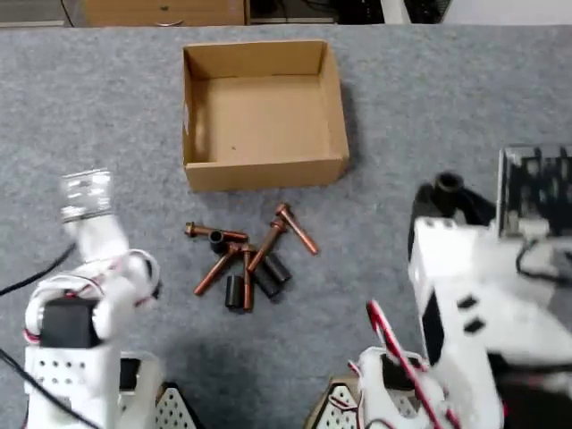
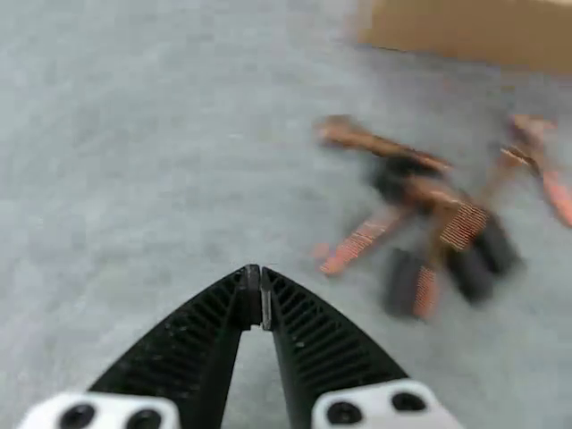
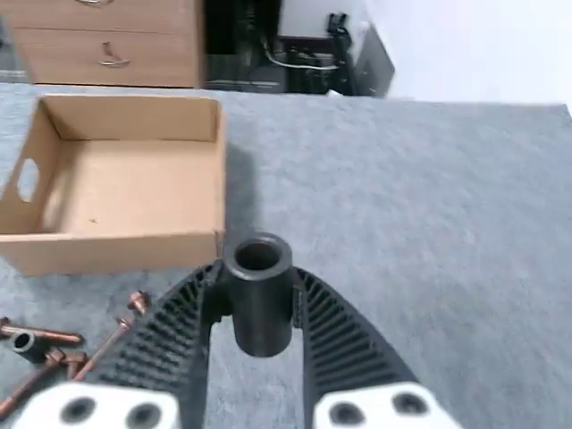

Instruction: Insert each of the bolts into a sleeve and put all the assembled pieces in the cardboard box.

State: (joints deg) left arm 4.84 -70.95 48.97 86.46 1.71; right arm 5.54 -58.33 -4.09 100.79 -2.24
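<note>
Noting the layout, largest item down; grey felt-covered table (image 1: 98,107) carries everything; cardboard box (image 1: 264,170) sits open side up toward the far edge, roughly midway between the two arms, with a hand-hole cut in one side wall.

Right arm (image 1: 487,304), white, stands at the near right; left arm (image 1: 89,299), white with a black motor block, stands at the near left.

Right gripper (image 3: 257,273) is held above the table, off to the right of the box; its black ribbed fingers (image 3: 170,335) are clamped on a black sleeve (image 3: 259,308), which is upright with the bore facing up; from overhead that sleeve (image 1: 448,185) shows right of the box's near corner.

Left gripper (image 2: 254,284) hangs over bare felt to the left of the heap; tips pressed together, nothing between them.

Copper-coloured bolts (image 1: 246,250) lie in a loose crossed heap just in front of the box, not touching it; about five, though overlap makes the count unsure.

Three loose black sleeves (image 1: 273,271) lie on their sides at the near end of the heap, against bolt shanks; a smaller black piece (image 1: 215,238) sits at the leftmost bolt; cannot tell whether it is on the shank.
</note>
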